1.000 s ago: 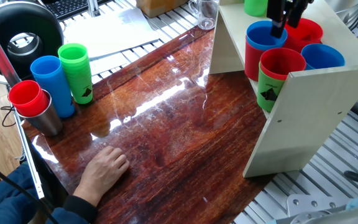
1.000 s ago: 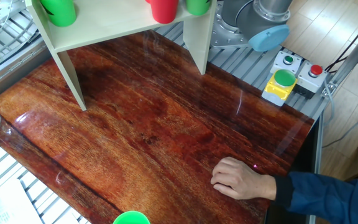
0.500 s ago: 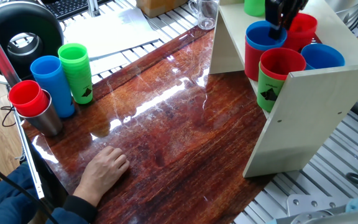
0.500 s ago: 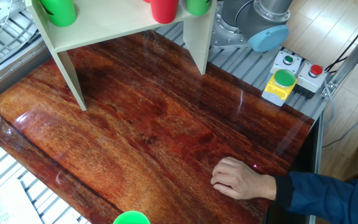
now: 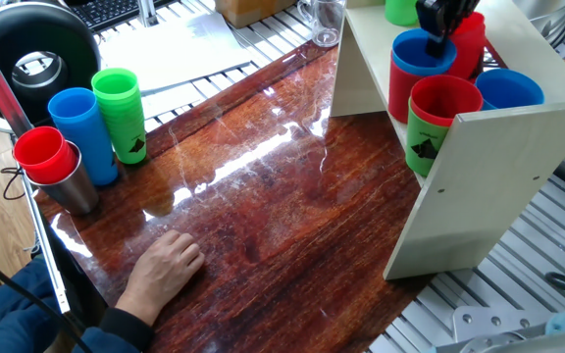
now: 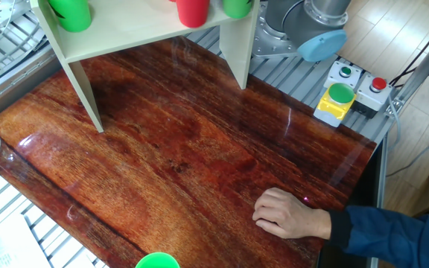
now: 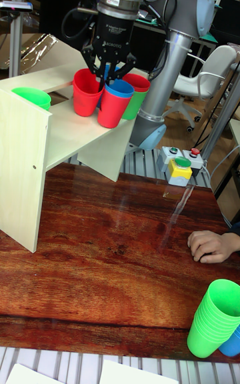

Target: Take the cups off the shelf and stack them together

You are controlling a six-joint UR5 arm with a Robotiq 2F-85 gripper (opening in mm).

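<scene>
Closed since earlier: gripper [image 7: 107, 72] holds red cup [image 7: 87, 93] and blue-lined cup together on shelf [image 7: 73, 132], jaws pinching rims; smooth, glossy, tapered.

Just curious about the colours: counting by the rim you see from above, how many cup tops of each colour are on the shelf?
Blue cup tops: 2
Red cup tops: 2
Green cup tops: 1
Total: 5

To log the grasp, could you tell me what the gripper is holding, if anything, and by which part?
The gripper appears to pinch the plain red cup and the blue-lined cup together by their rims, jaws astride the neighbouring walls.
</scene>
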